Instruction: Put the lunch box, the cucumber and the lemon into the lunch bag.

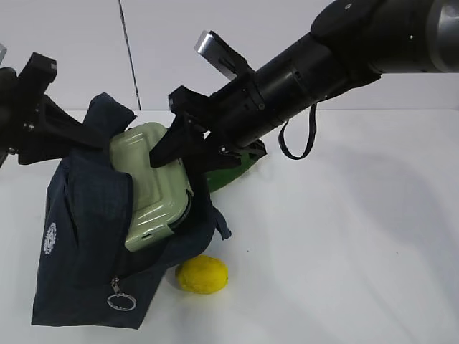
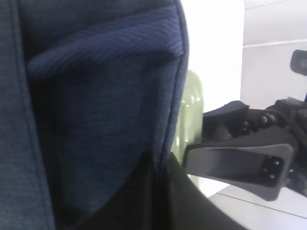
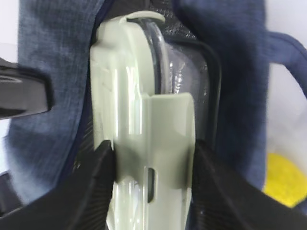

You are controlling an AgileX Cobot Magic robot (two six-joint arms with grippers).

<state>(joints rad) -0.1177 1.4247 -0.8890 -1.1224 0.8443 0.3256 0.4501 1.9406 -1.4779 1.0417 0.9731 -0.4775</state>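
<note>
Navy lunch bag (image 1: 86, 244) taken as landmark, standing upright on the white table (image 1: 344, 236), opening toward the right, white round logo (image 1: 50, 239) on its left face, metal ring pull (image 1: 120, 299) hanging at its lower front; lunch box (image 1: 150, 186), sage-green lid with clear glass body, tilted on edge and lodged halfway in the bag's mouth, upper end poking out above the fabric; right gripper (image 1: 172, 147) clamped across the box at the bag's mouth, one finger (image 3: 98, 187) on the lid side and the other on the glass side, jaws standing at middling width around the box with a side clip between them; left gripper (image 1: 93, 136) at the bag's upper left edge, pressed against the raised flap, fingertips hidden by fabric in the exterior view and dark and blurred at the bottom centre of the left wrist view, jaws closed down tight, though whether fabric lies pinched between them cannot be told; lemon (image 1: 202, 275), bright yellow, on the table just beside the bag's lower right corner, outside it; cucumber (image 1: 233, 172), dark green, only partly visible behind the bag's mouth under the right arm, outside the bag; loose black cable (image 1: 297, 140) looping beneath the right arm, well to the right of the bag.
</note>
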